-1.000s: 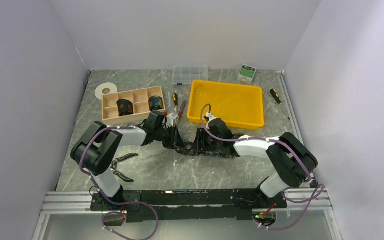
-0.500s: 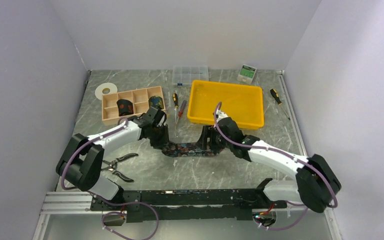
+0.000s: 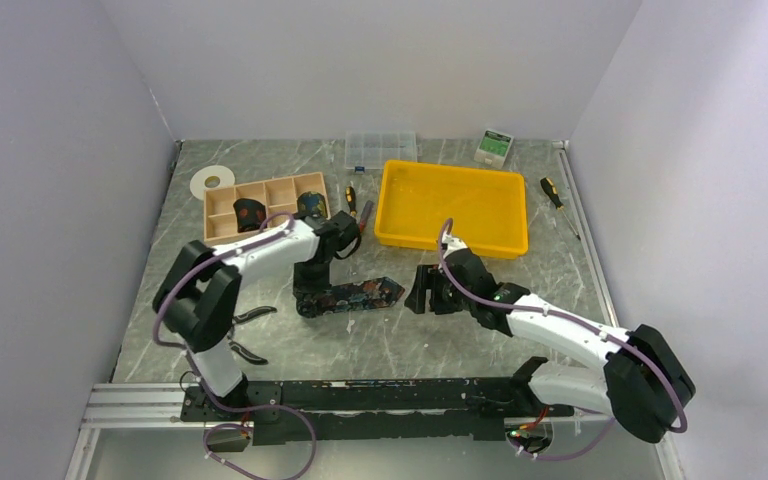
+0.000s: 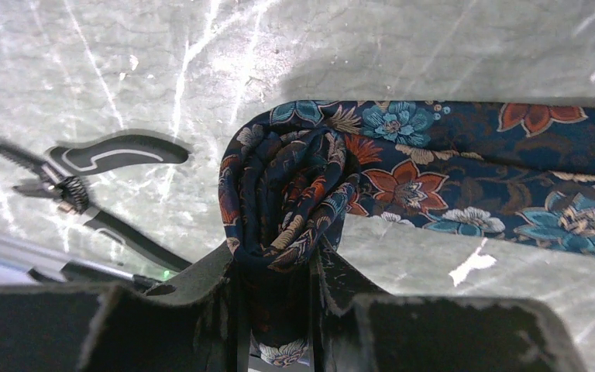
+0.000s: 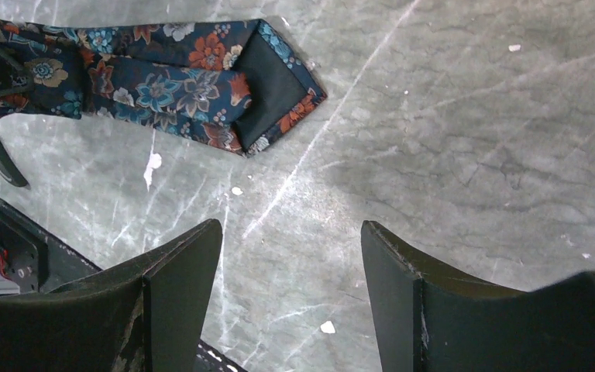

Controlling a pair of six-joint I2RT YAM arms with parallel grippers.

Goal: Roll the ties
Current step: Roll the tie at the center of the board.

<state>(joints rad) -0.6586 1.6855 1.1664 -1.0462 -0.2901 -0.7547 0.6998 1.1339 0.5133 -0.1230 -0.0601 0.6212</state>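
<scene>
A dark floral tie (image 3: pixel 355 295) is seen lying flat on the marble table (image 3: pixel 460 340), in the middle of the workspace between the two arms. Its long axis is laid almost straight from left to right in the overhead view, lifted slightly toward the far edge at the right. The wide pointed end is turned to the right, toward the right gripper (image 3: pixel 422 290), and the dark lining at that tip (image 5: pixel 267 85) is shown facing up. At the opposite, left end the fabric is wound into a small tight coil (image 4: pixel 287 182), from which the unrolled strip is led away to the right.

The left gripper (image 4: pixel 275 271) is clamped on that coil, which is pinched between the two fingers. The right gripper (image 5: pixel 290 232) is held with its jaws well apart and nothing between them, just right of the pointed tip and clear of it.

Two rolled ties (image 3: pixel 250 213) are seen standing in compartments of the wooden box (image 3: pixel 222 205) at the far left. Black-handled pliers (image 3: pixel 245 320) are lying near the left arm, and a yellow tray (image 3: pixel 455 205) is set at the far side
</scene>
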